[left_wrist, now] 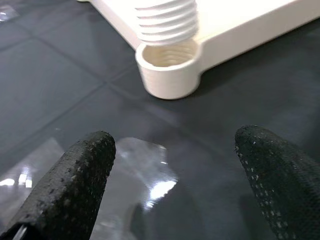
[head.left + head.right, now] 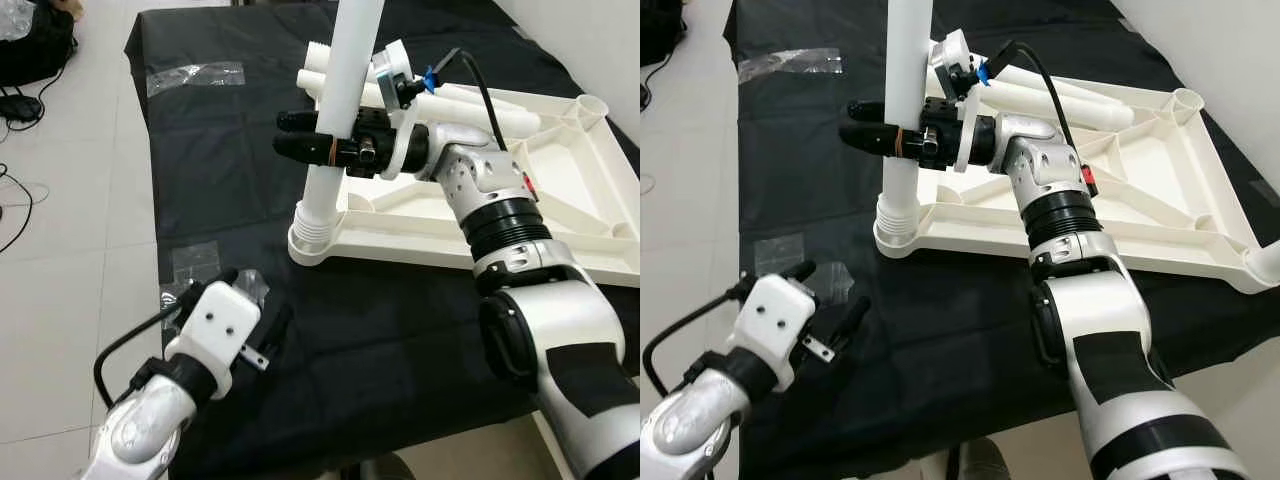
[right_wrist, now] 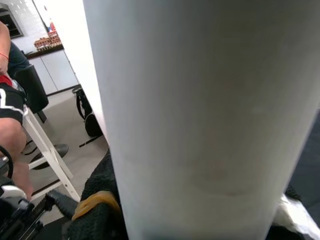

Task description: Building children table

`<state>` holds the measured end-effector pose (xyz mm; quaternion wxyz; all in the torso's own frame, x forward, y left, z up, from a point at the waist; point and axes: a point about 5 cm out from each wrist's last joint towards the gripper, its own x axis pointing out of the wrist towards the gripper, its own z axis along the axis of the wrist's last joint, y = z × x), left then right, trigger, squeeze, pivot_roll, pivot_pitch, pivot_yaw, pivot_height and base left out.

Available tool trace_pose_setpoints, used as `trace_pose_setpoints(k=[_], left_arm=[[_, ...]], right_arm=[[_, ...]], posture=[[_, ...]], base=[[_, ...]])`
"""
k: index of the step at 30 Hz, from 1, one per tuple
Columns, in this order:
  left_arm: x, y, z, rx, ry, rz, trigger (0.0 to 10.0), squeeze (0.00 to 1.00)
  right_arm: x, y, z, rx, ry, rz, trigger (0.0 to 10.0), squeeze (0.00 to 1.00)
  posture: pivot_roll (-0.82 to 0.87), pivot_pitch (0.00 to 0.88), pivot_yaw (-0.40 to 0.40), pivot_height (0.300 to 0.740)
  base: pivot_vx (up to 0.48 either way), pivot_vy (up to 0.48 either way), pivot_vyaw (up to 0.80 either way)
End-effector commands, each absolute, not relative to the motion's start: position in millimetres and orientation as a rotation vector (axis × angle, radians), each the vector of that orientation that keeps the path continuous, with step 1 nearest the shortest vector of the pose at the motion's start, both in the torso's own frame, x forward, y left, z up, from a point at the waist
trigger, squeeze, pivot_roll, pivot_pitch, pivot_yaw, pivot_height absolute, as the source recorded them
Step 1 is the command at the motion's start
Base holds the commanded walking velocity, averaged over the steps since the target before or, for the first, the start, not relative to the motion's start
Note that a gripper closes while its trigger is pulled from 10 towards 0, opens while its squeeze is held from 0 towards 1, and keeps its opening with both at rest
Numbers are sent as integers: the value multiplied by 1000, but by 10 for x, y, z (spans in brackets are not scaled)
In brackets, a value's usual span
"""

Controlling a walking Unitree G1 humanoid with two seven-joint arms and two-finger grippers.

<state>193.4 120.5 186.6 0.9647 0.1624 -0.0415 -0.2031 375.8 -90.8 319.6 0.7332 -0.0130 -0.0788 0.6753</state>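
A white tabletop (image 2: 560, 190) lies upside down on the black cloth. My right gripper (image 2: 284, 136) is shut on a white table leg (image 2: 345, 90) and holds it upright, leaning slightly. The leg's threaded end (image 1: 165, 20) hangs just over the near-left corner socket (image 1: 170, 70), whose inner threads show. The leg (image 3: 200, 100) is large in the right wrist view. My left gripper (image 2: 255, 297) hovers open and holding nothing low over the cloth, in front of that corner. Its fingers (image 1: 75, 175) are spread wide apart.
More white legs (image 2: 470, 100) lie in the tabletop's far part. Clear plastic wrap (image 2: 195, 75) is taped to the cloth, and another piece (image 1: 145, 170) lies under my left gripper. The cloth's left edge (image 2: 150, 200) drops to tiled floor. A seated person's leg (image 3: 12, 130) is in the right wrist view.
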Motion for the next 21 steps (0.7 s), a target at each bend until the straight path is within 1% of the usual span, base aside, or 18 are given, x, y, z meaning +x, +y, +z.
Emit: trace_pose_setpoints(k=[1,7,13,21], left_arm=[[1877,1165,1867,326,-93,-443,10000,0],[1848,1121,1870,331,-123,-453,10000,0],[1831,1096,1883,331,-139,-463,10000,0],[1813,1029,1919,303,-157,-471,10000,0]], right_arm=[[3737,-907,3202,-30,-202,1515,10000,0],[3721,-884,3190,-47,-214,1546,10000,0],[3727,-861,3185,-76,-242,1513,10000,0],[3681,-779,3021,-127,-282,1533,10000,0]], posture=[[109,295,-103,740],[112,287,-106,740],[115,283,-105,740],[135,268,-93,740]], base=[[0,0,0],[0,0,0],[0,0,0],[0,0,0]])
